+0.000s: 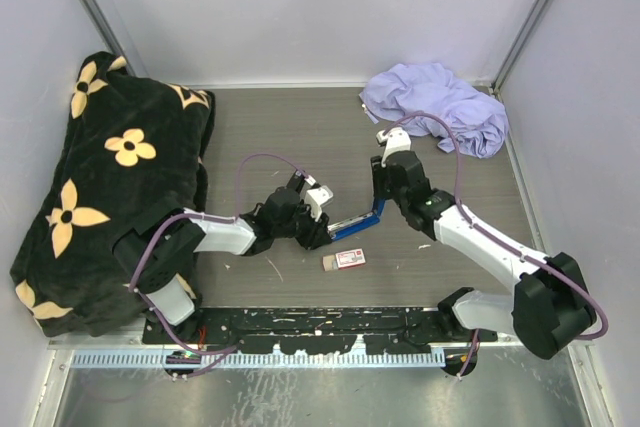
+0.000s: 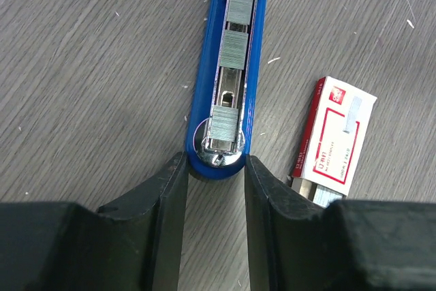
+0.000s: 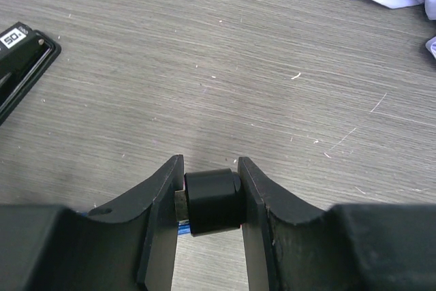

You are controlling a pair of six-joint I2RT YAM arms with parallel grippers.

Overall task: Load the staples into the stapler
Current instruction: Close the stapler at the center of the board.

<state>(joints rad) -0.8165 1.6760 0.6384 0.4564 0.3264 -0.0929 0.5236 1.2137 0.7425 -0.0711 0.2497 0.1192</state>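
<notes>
A blue stapler (image 1: 352,227) lies open on the table between both grippers. In the left wrist view its metal channel (image 2: 231,66) holds several strips of staples (image 2: 233,49). My left gripper (image 2: 216,161) has its fingers pressed on both sides of the stapler's rounded near end; it also shows in the top view (image 1: 325,232). My right gripper (image 3: 210,168) is shut on a black round part (image 3: 212,201) of the stapler's raised arm, seen in the top view (image 1: 380,209). The staples box (image 2: 337,141), white with a red label, lies in front of the stapler (image 1: 347,260).
A second, black stapler (image 3: 20,59) lies at the left edge of the right wrist view. A black blanket with yellow flowers (image 1: 110,187) fills the table's left side. A lilac cloth (image 1: 440,107) is bunched at the back right.
</notes>
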